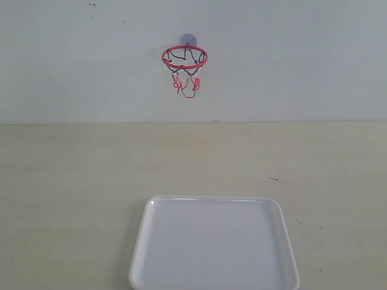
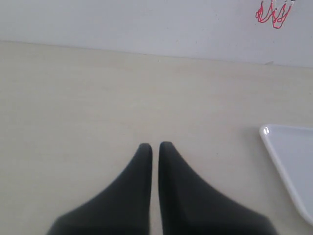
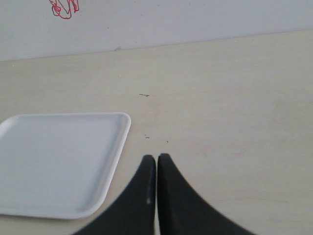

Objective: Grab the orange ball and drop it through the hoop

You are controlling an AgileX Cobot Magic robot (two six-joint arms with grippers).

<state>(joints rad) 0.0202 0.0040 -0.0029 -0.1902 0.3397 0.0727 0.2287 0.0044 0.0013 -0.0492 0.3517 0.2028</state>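
Orange is being shown nowhere: the orange ball is being caught by no view, so its place cannot be told, and nothing of the task is judged done. The hoop (image 1: 184, 57) is being carried on the wall (image 1: 302, 60) above the bench (image 1: 72, 181). The left fingers (image 2: 143, 161) and right fingers (image 3: 146, 171) are being pressed together on nothing, either side of the white tray (image 1: 138, 254). Nothing is being seen blocking the hoop.

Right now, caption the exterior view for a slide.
Red-rimmed hoop stuck to the wall, white tray on the table in front.

White tray (image 1: 213, 244) flat on beige table (image 1: 72, 181); pale wall (image 1: 302, 60) behind.
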